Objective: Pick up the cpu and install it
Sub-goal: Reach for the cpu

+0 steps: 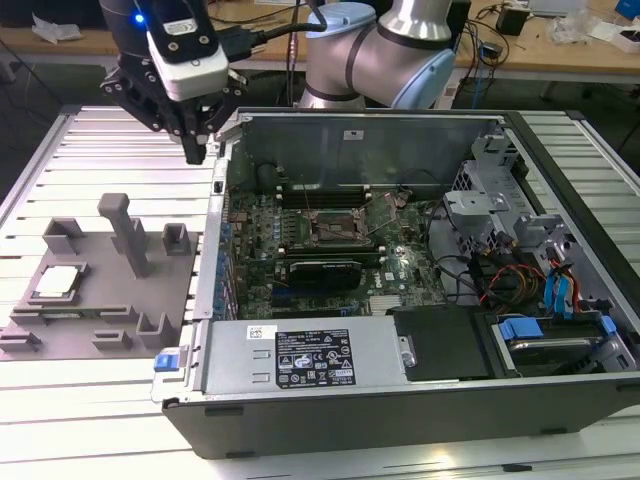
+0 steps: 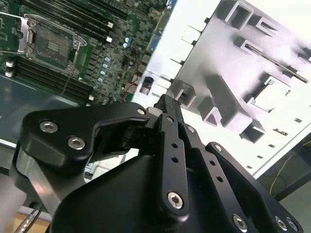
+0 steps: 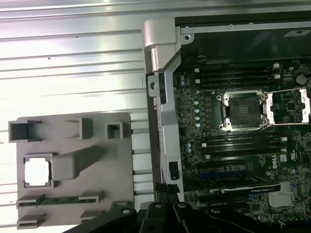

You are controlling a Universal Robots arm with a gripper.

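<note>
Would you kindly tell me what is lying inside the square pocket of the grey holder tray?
The cpu lies flat in that pocket of the grey holder tray, its pale silver top facing up. Its underside and the pocket floor beneath it are covered.

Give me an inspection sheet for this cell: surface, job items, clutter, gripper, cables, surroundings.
Surface: slatted metal table, carrying a grey fixture and an open computer case.
Job's things: the cpu lies flat in a pocket of the fixture. The socket on the motherboard stands open, with no chip in it.
Clutter: nothing seen.
Gripper: the gripper hangs above the table between the fixture and the case wall, apart from the cpu.
Cables: coloured leads inside the case at the exterior view's right; a black cable runs along the arm.
Surroundings: wooden bench behind, with loose wires on it.
</note>
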